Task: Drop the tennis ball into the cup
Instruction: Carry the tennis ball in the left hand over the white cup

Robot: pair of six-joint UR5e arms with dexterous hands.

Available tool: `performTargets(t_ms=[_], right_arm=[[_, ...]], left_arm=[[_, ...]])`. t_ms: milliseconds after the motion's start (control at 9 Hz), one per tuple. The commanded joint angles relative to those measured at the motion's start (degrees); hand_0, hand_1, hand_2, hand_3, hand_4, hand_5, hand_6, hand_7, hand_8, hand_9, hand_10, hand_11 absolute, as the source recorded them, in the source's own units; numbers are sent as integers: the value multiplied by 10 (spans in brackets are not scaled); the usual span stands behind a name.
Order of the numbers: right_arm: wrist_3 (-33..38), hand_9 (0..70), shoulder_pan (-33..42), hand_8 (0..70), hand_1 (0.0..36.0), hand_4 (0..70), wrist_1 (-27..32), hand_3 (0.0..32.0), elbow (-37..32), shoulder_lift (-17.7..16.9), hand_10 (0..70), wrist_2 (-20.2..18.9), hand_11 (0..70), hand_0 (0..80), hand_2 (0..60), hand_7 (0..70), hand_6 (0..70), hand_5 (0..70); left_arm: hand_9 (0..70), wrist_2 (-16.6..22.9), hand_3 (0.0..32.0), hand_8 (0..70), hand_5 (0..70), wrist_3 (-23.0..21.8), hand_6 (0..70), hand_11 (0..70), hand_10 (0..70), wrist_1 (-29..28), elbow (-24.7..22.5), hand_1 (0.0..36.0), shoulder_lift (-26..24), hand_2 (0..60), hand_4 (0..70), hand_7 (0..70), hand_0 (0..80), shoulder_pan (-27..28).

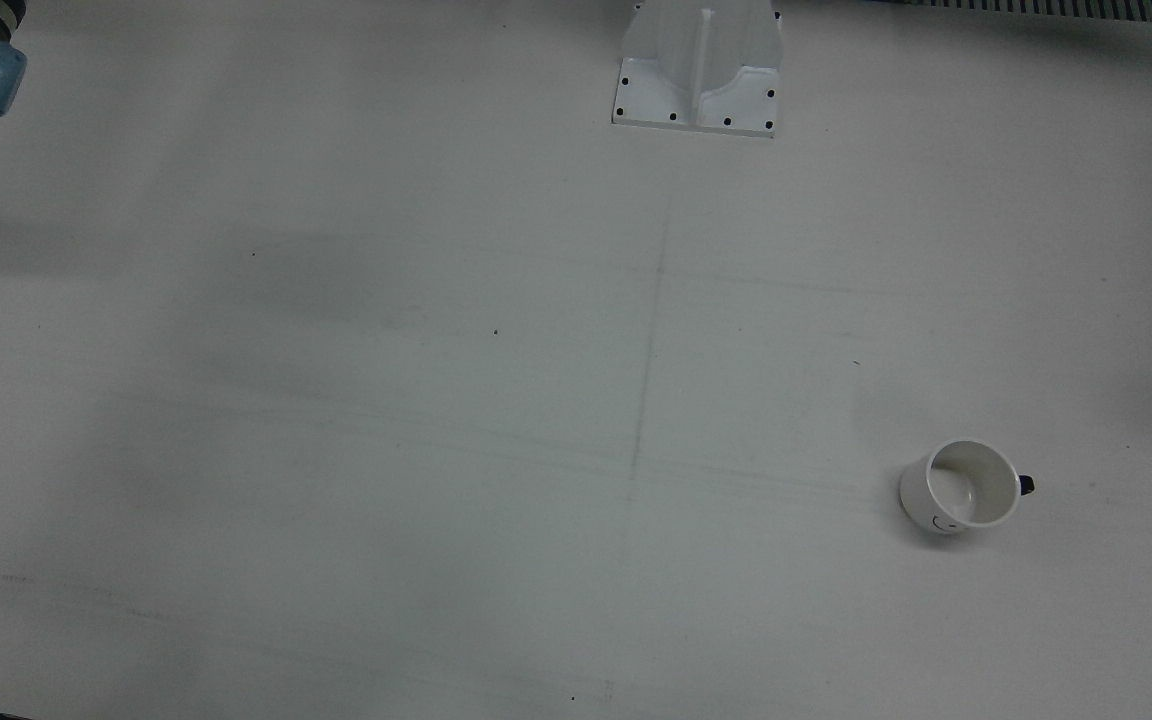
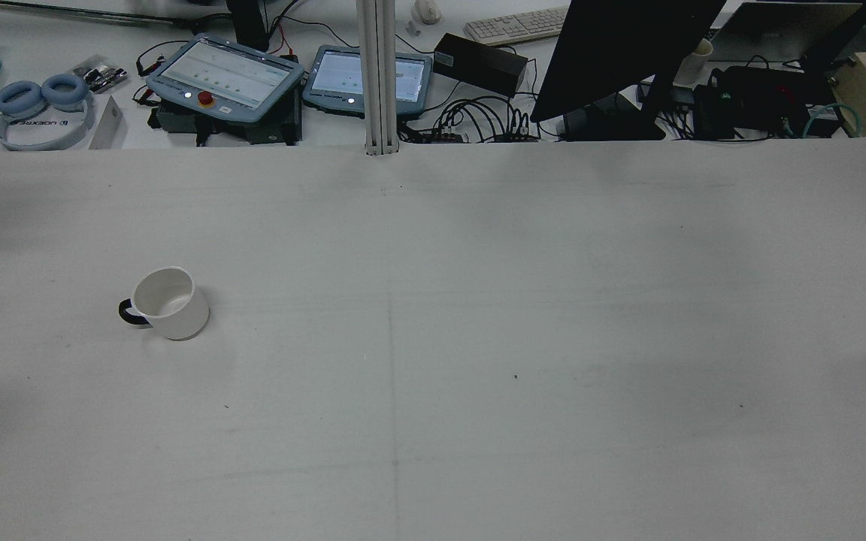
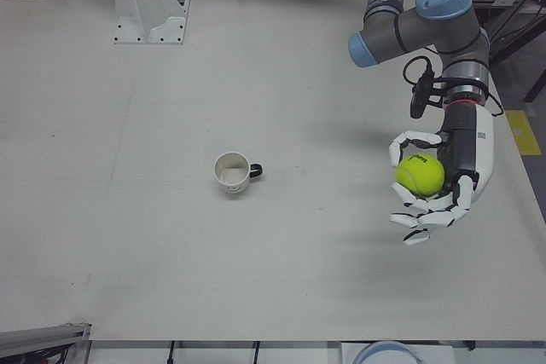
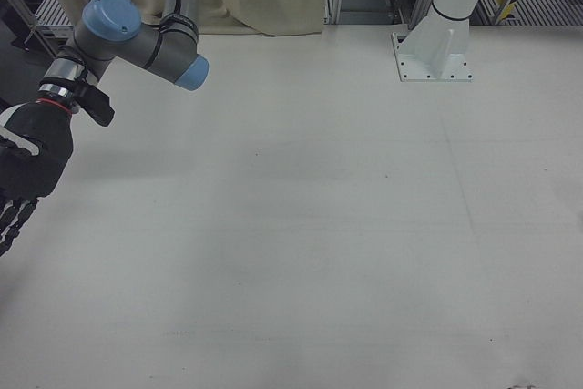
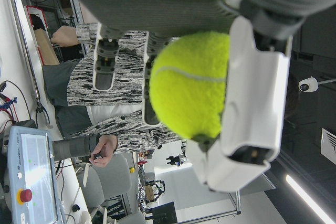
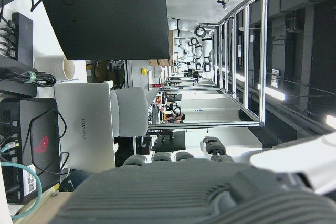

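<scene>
The left hand (image 3: 437,185) holds the tennis ball (image 3: 420,174) in a closed grasp, fingers (image 3: 426,217) curled under and around it, palm facing the table's middle, the forearm roughly level; in the left hand view the ball (image 5: 190,83) sits pressed between the white fingers (image 5: 255,98) and the grey palm. The ball is bright yellow-green, felted, with a pale seam curving across it; being round, it has no long axis. It is held clear above the table (image 3: 128,210), near the table's edge on the robot's left side. The cup (image 3: 232,172) stands upright on the table well apart from the hand, mouth up, its dark handle (image 3: 255,171) pointing toward the held ball; it is white with a dark mark on its wall (image 1: 941,522). Bare table surrounds the cup on every side. The right hand (image 4: 23,175) hangs at the opposite table edge, holding nothing, fingers extended roughly level
</scene>
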Motion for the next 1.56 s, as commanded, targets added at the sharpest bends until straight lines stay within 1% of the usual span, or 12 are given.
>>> performTargets(t_ms=[0,111,222,333,556,778,889,1000,1111,1222,1333,1444], right_arm=[[0,0,0,0,0,0,0,0,-1,0,0,0,0,0,0,0,0,0],[0,0,0,0,0,0,0,0,-1,0,0,0,0,0,0,0,0,0],[0,0,0,0,0,0,0,0,-1,0,0,0,0,0,0,0,0,0],[0,0,0,0,0,0,0,0,-1,0,0,0,0,0,0,0,0,0],[1,0,0,0,0,0,0,0,-2,0,0,0,0,0,0,0,0,0],[1,0,-1,0,0,0,0,0,-2,0,0,0,0,0,0,0,0,0],[1,0,0,0,0,0,0,0,-2,0,0,0,0,0,0,0,0,0],[1,0,0,0,0,0,0,0,-2,0,0,0,0,0,0,0,0,0],[1,0,0,0,0,0,0,0,-2,0,0,0,0,0,0,0,0,0],[1,0,-1,0,0,0,0,0,-2,0,0,0,0,0,0,0,0,0],[1,0,0,0,0,0,0,0,-2,0,0,0,0,0,0,0,0,0],[1,0,0,0,0,0,0,0,-2,0,0,0,0,0,0,0,0,0]], left_arm=[[328,0,228,369,309,0,700,243,137,0,-2,360,-1,547,90,570,800,-1],[325,0,228,379,324,-1,700,243,137,-1,-12,360,-1,562,90,553,800,0],[328,0,228,370,309,-1,700,243,137,1,-34,360,0,547,91,567,800,5],[325,1,228,379,324,0,700,240,135,3,-62,360,1,564,90,549,800,23],[322,2,224,380,323,1,700,231,129,29,-97,360,2,571,93,547,800,111],[321,-4,268,370,303,14,672,228,126,28,-98,360,-1,476,23,534,800,205],[319,-6,274,375,308,41,697,230,128,19,-99,360,-3,481,13,524,800,238],[319,-9,284,365,291,56,644,229,128,14,-98,360,-3,467,1,529,800,258],[316,-23,296,363,290,62,627,225,125,12,-95,360,-3,456,0,517,800,270],[313,-28,296,377,306,68,694,224,125,12,-89,360,-4,458,0,504,800,294],[309,-32,296,387,318,68,700,223,125,13,-85,360,-6,464,0,488,800,315],[312,-51,294,370,294,68,667,224,126,-1,-67,360,-7,433,0,509,800,331]])
